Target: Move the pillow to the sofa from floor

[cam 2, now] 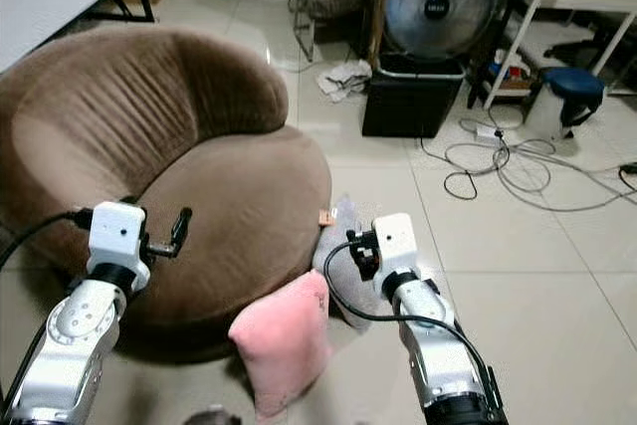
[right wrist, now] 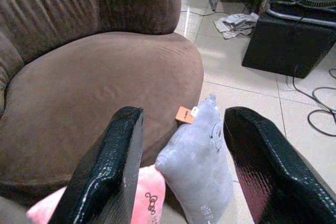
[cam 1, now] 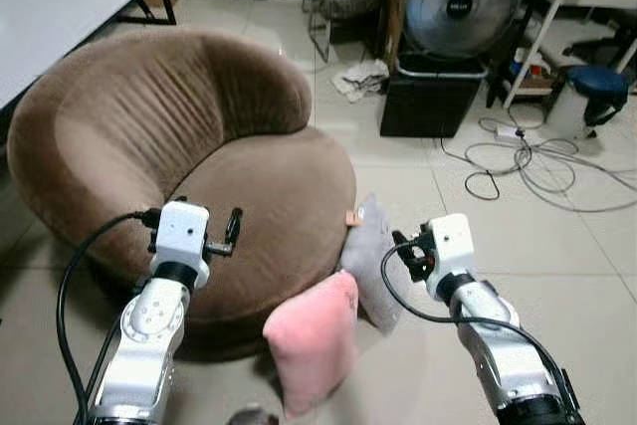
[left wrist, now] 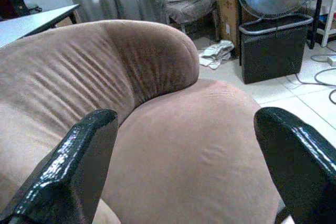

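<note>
right gripper [right wrist: 181, 169] jaws wide open, grey pillow [right wrist: 198, 169] on the floor upright against the sofa [cam 1: 259, 196] edge, just ahead and below between them, pink pillow [cam 1: 314, 345] beside it; left gripper [left wrist: 184, 166] also open over the seat, farther, so right's nearer.

- The two head views look forward and down from above, a slight sideways offset apart; both share the round brown velvet sofa [cam 1: 189, 176] at frame left.
- The left wrist view faces close over the sofa seat.
- The right wrist view looks down at the grey square pillow [right wrist: 198, 169], sharing the sofa's edge.
</note>
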### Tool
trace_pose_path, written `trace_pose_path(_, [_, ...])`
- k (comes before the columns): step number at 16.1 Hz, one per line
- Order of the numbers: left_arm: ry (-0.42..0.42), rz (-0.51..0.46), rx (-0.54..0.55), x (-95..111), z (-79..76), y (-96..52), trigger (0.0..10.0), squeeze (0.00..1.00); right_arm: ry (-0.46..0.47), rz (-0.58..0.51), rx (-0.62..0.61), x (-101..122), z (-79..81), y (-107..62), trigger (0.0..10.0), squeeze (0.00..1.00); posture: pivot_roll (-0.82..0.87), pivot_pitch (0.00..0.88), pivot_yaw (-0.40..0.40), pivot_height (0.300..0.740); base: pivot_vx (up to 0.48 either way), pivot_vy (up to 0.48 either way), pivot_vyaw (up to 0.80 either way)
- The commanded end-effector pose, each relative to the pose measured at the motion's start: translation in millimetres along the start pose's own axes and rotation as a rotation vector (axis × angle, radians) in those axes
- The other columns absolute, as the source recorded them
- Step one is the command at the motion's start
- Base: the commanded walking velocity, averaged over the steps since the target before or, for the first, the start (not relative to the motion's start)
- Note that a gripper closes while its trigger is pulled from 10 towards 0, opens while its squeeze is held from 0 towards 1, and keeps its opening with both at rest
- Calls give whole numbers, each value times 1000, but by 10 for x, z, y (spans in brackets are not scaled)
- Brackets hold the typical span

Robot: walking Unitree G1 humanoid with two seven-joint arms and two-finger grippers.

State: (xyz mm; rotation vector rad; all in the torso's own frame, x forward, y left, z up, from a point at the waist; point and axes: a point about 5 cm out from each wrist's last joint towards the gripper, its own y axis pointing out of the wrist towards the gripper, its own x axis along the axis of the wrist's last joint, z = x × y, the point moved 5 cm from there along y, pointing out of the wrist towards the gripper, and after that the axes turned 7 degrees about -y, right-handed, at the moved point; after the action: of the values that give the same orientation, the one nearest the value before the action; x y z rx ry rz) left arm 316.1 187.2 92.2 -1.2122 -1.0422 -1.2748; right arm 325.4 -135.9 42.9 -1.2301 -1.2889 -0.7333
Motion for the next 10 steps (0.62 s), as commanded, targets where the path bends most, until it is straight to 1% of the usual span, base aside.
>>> trace_pose_path(1, [6,21,-3,-46,-3,3,10000,0,6,8,-3,-14,-8,-16,10000,0,89,0,2,650,0,0,0])
trace_pose_path(8, [6,20,-7,-47,-13,-2,10000,0,7,12,-6,-24,-16,-27,10000,0,86,0,3,582,0,0,0])
trace_pose_path(10, [5,21,-9,-48,-17,-1,10000,0,8,12,-9,-28,-22,-30,10000,0,86,0,3,570,0,0,0])
